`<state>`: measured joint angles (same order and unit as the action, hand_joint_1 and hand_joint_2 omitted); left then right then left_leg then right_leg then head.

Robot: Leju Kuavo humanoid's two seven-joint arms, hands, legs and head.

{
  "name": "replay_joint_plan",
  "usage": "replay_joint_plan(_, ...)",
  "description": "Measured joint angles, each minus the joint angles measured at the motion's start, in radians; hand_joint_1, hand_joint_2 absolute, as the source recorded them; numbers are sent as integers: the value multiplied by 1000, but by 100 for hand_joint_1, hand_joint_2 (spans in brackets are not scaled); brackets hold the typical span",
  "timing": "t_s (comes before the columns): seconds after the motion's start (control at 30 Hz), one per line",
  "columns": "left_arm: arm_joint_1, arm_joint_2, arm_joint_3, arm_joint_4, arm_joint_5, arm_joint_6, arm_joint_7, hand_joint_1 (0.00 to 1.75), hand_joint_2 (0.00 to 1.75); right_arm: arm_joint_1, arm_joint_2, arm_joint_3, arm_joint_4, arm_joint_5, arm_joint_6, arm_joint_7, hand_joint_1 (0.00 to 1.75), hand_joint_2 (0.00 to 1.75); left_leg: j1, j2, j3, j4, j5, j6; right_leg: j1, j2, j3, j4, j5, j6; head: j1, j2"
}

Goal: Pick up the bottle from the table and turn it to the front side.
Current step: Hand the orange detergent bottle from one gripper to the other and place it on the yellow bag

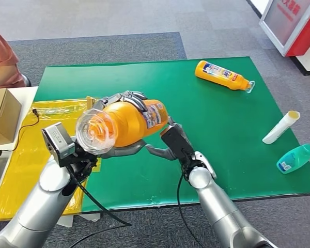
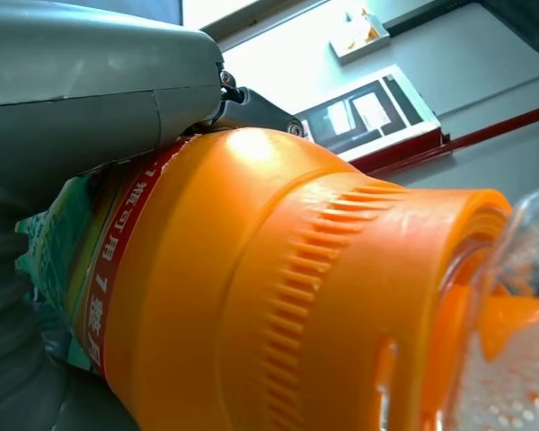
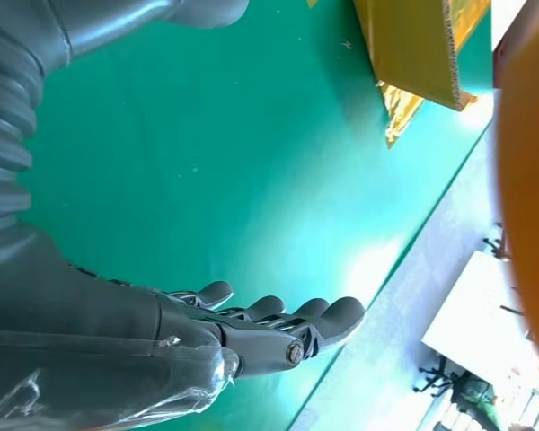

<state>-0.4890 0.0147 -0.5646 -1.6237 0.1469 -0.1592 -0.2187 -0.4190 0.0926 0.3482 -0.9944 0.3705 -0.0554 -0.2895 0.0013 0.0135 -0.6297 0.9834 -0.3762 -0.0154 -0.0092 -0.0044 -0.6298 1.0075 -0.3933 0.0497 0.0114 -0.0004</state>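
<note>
left hand (image 1: 120,111): wraps the orange bottle (image 1: 126,124) around its body, lifted clear of the green mat (image 1: 208,129) so it can be turned
bottle axis: lies roughly level, clear cap (image 1: 95,132) toward the camera, base toward the far right
right hand (image 1: 173,144): fingers spread, holding nothing, just beside the base, likely ready to steady it

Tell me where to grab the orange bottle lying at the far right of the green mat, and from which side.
Grip the lying orange bottle around its wide labelled middle, coming down from above with fingers across its width. It lies flat on the green mat, clear cap toward the right edge, so the narrow cap end would probably slip, while the middle looks broad and balanced. Nothing crowds it.
</note>
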Motion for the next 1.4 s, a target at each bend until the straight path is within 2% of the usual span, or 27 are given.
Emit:
replay_joint_plan(0.2,3,-1,1,-3,-6,8,-8,175,175,0,0,-11,7,-13,1,0,0,175,0,0,0,0,0,0,0,0,0,0,0,0,0,0)
replay_joint_plan(0.43,32,6,21,-23,-124,105,-36,175,175,11,-5,-42,-26,-48,-11,-12,0,175,0,0,0,0,0,0,0,0,0,0,0,0,0,0)
replay_joint_plan(0.57,82,16,49,-47,-311,269,-61,175,175,50,-17,-71,-114,-83,-44,-30,0,175,0,0,0,0,0,0,0,0,0,0,0,0,0,0)
replay_joint_plan(0.63,133,24,78,-64,-410,372,-74,175,175,84,-30,-92,-195,-92,-58,-33,0,175,0,0,0,0,-1,0,0,0,0,0,-1,0,0,0)
replay_joint_plan(0.7,195,29,113,-81,-583,502,-73,175,175,122,-42,-115,-288,-92,-68,-36,0,175,0,0,0,0,-2,1,0,0,0,0,-2,0,0,0)
replay_joint_plan(0.8,289,34,165,-104,-885,664,-27,175,175,178,-55,-143,-426,-82,-78,-42,0,175,0,0,0,0,-3,1,-1,0,0,0,-3,1,0,0)
replay_joint_plan(0.9,360,35,207,-113,-1154,738,64,175,175,219,-62,-157,-550,-67,-87,-51,0,175,0,0,0,0,-3,1,-1,0,0,0,-3,1,0,0)
replay_joint_plan(0.97,394,34,231,-111,-1349,745,152,175,175,238,-66,-159,-620,-57,-94,-56,0,175,0,0,0,0,-4,1,-1,0,0,-1,-4,1,0,0)
replay_joint_plan(1.03,414,34,254,-99,-1520,714,241,175,175,250,-69,-159,-682,-48,-103,-63,0,175,0,0,0,0,-4,1,-1,0,0,-1,-4,1,0,0)
replay_joint_plan(1.1,423,36,270,-74,-1604,676,298,175,175,258,-70,-159,-731,-41,-110,-67,0,175,0,0,0,0,-4,1,0,0,0,-1,-3,0,0,0)
replay_joint_plan(1.17,424,37,280,-49,-1622,637,326,175,175,262,-71,-159,-766,-33,-113,-69,0,175,0,0,0,0,-3,1,0,0,0,-1,-3,0,0,0)
replay_joint_plan(1.3,412,38,284,28,-1615,500,364,175,175,262,-71,-159,-820,-14,-112,-74,0,175,0,0,0,0,-3,1,-1,0,0,-1,-2,1,0,0)
replay_joint_plan(1.4,393,39,286,122,-1595,459,373,175,175,260,-71,-158,-858,-11,-106,-75,0,175,0,0,0,0,-2,1,-1,0,0,-1,-2,1,0,0)
